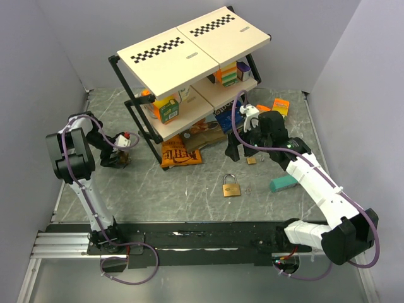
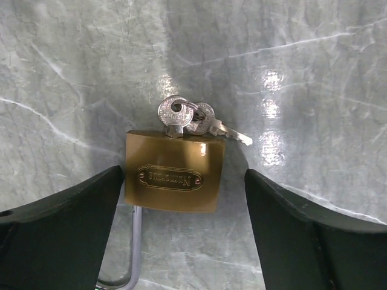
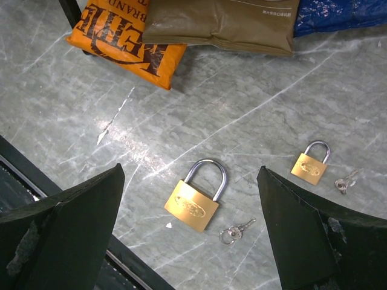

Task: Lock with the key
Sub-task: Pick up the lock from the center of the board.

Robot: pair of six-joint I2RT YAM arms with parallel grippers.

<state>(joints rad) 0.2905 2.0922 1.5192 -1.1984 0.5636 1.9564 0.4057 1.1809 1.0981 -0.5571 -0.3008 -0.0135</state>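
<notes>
In the left wrist view a brass padlock (image 2: 172, 175) lies flat on the marble table. One key (image 2: 175, 115) stands in its base, and a second key (image 2: 213, 125) hangs on the same ring. The one visible leg of its shackle (image 2: 134, 241) bends away to the left. My left gripper (image 2: 184, 181) is open and straddles the lock body, left finger (image 2: 66, 235) close to its edge, right finger (image 2: 314, 235) apart. My right gripper (image 3: 190, 171) hangs open high above a larger padlock (image 3: 192, 204) with loose keys (image 3: 236, 231) beside it.
A small padlock (image 3: 310, 164) with its own key (image 3: 346, 181) lies to the right. Orange (image 3: 127, 36), brown (image 3: 224, 21) and blue (image 3: 338, 12) bags lie at the foot of the black shelf rack (image 1: 189, 57). A teal block (image 1: 282, 184) sits by the right arm.
</notes>
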